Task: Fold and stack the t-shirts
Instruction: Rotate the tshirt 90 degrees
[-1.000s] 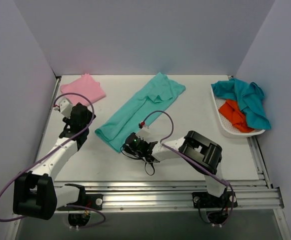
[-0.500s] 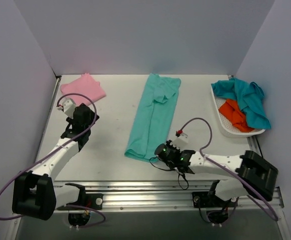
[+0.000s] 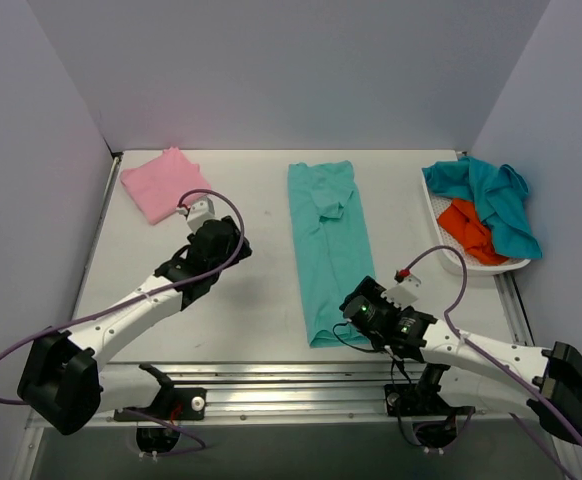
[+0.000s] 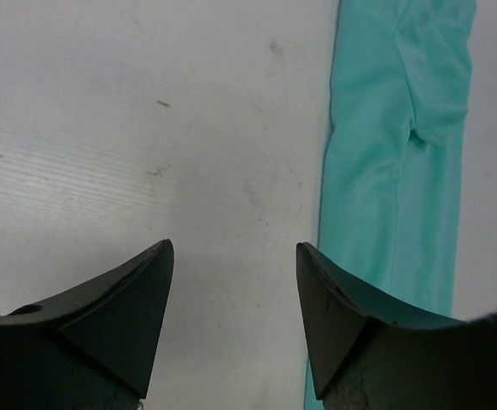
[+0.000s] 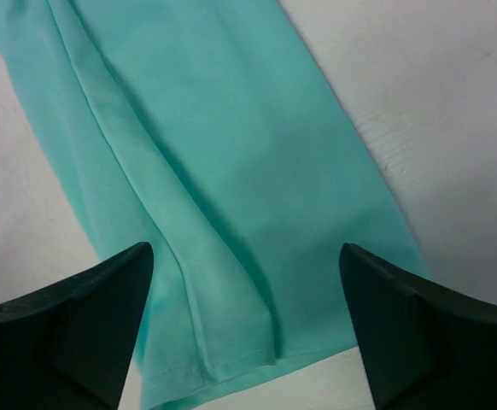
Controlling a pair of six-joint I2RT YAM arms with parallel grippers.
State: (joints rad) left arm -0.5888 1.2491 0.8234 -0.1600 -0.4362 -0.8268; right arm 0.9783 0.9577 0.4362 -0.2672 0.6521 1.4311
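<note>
Releasing green tee (image 3: 326, 250) from right pincer (image 5: 244, 256), now gaping at lower hem | leaving it straightened mid-frame | swinging empty, spread left pincer (image 4: 233, 256) closer | readying cross-fold, probably

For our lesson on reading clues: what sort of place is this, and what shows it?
Probably a robotics lab bench, not a home: left arm and right arm bolted to a metal rail, plain walls boxing in the white table, a sea-green t-shirt laid flat.
</note>
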